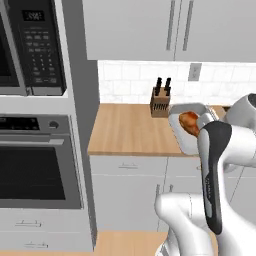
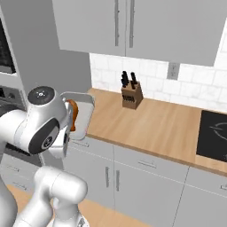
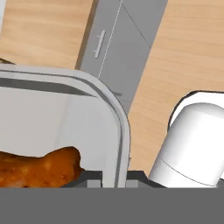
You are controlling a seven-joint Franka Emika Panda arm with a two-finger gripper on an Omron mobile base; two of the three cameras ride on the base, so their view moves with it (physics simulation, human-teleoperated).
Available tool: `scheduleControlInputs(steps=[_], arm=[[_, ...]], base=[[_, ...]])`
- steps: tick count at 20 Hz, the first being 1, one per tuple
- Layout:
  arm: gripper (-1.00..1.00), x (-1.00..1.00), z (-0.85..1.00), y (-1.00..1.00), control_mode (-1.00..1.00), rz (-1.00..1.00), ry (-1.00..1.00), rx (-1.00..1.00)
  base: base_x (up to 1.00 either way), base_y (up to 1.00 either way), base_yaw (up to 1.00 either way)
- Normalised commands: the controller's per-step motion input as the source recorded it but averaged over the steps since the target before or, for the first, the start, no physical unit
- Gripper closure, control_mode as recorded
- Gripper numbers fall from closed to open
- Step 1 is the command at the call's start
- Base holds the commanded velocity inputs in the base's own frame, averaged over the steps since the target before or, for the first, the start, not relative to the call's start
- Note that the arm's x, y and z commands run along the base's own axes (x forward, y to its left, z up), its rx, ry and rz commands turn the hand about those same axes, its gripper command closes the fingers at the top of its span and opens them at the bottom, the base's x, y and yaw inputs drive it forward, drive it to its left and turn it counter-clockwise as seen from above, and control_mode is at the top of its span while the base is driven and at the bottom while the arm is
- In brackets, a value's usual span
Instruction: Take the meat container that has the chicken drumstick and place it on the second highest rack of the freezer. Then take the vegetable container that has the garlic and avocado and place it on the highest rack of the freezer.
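— Though the fingertips sit low at the bottom of the hand view, can you tell how the gripper (image 3: 114, 177) stands?

— It is closed down to a narrow gap on the rim of the meat container (image 3: 65, 113). The rounded corner of the rim runs straight down between the two dark tips, so the tray is pinched by its edge.

— And where is that tray?

— Lifted. In the left base view the meat container (image 1: 181, 131) hangs near the front edge of the wooden counter (image 1: 125, 130), tilted with its open side towards the camera, and the arm's forearm hides its right part. In the right base view the container (image 2: 84, 116) shows beside the arm's big joint, off the counter's (image 2: 150, 124) left end, over the grey cabinet fronts (image 2: 133, 173). Whether any part still touches the wood I cannot tell.

— What lies in it?

— The chicken drumstick (image 3: 35, 168), glossy orange-brown with a lumpy surface. In the left base view the chicken drumstick (image 1: 189, 122) lies towards the tray's left side.

— Describe the tray itself.

— A shallow, pale grey tray, smooth-walled, with rounded corners and a raised lip.

— What else is around?

— A wooden knife block (image 1: 160, 102) with black handles stands at the back of the counter by the white tiled wall. To the left rises the oven (image 1: 35, 170) and microwave (image 1: 30, 45) column, and grey wall cupboards (image 1: 170, 30) hang above. A black cooktop (image 2: 213, 135) is set into the counter far to the right.
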Motion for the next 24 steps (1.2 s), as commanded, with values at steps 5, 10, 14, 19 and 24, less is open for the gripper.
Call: scheduleControlInputs(steps=[5,10,14,19,24], arm=[[1.0,0.0,0.0,0.0,1.0,0.0,0.0,0.0],[1.0,0.0,0.0,0.0,1.0,0.0,0.0,0.0],[1.0,0.0,0.0,0.0,1.0,0.0,0.0,0.0],[1.0,0.0,0.0,0.0,1.0,0.0,0.0,0.0],[1.0,0.0,0.0,0.0,1.0,0.0,0.0,0.0]], base=[[-0.82,0.88,0.04],[-0.18,1.0,0.0],[0.07,1.0,0.0],[0.36,1.0,0.0],[0.36,1.0,0.0]])
